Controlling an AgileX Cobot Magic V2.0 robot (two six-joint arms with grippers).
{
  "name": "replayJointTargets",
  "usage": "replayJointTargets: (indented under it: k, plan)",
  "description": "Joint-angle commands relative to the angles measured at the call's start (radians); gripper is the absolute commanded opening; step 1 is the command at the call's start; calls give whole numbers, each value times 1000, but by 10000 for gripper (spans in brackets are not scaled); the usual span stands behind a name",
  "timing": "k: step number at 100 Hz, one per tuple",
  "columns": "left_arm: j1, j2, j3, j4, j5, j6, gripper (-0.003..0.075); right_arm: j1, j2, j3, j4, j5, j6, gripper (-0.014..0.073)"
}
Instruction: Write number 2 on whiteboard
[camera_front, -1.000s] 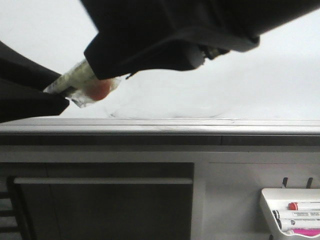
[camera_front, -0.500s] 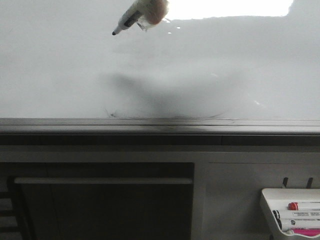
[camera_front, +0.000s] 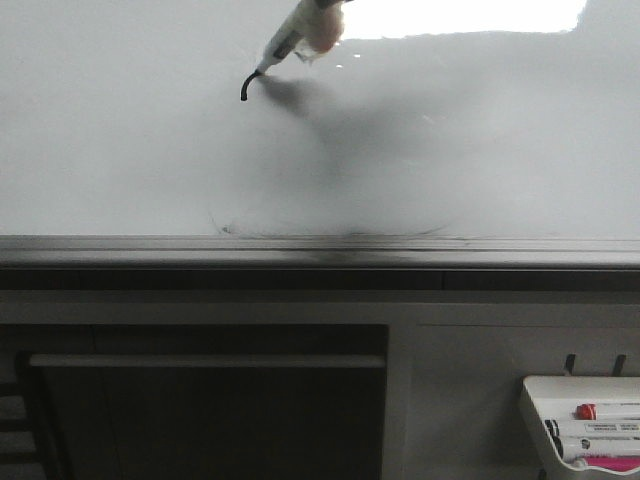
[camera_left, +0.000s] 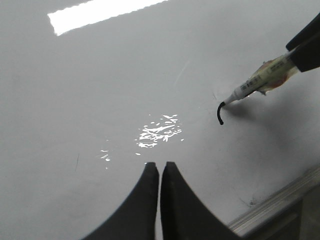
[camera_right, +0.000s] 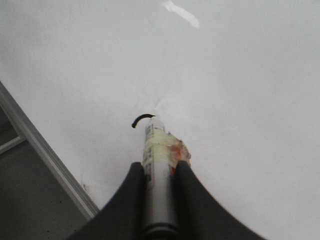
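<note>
The whiteboard (camera_front: 120, 130) fills the upper part of the front view, with its grey metal ledge (camera_front: 320, 250) below. A short black hooked stroke (camera_front: 245, 90) is on it, the only part of the number 2 that shows. It also shows in the left wrist view (camera_left: 220, 114) and the right wrist view (camera_right: 141, 119). My right gripper (camera_right: 160, 167) is shut on a white marker (camera_right: 157, 150) wrapped in tape, its tip touching the board at the stroke's end. The marker (camera_front: 290, 38) enters the front view from the top. My left gripper (camera_left: 160, 165) is shut and empty, close to the board.
A small white tray (camera_front: 585, 430) with several markers hangs at the lower right below the ledge. A dark cabinet panel (camera_front: 200, 400) is under the board. Faint erased smudges (camera_front: 330, 230) lie just above the ledge. Bright glare (camera_front: 460, 15) sits at the board's top.
The right arm, which blocked the front view a second ago, has lifted out of frame. The marker tip has reached the board and drawn a short hooked stroke.
</note>
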Motion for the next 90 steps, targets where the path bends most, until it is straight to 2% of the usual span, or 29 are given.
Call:
replayJointTargets:
  k: [1,20,39,49,72,90]
  plan:
    - [3,-6,-35,-11,-89,-11,-19,-34,-49,-31,-39,30,-6,-50]
    - [3,-6,-35,-11,-89,-11,-19,-18,-69,52,-39,85,6,-50]
    - [3,-6,-35,-11,-89,-11,-19,86,-15,116,-24,-38,6,-50]
    - [3,-6,-35,-11,-89,-11,-19,101,28,97,-24,-31,11,-50]
    - [3,-6,-35,-11,-89,-11,-19,9,-41,109,-72,80,37,-50]
    - [3,-6,-35,-11,-89,-11,-19,-54,-124,166,-76,114,42,-50]
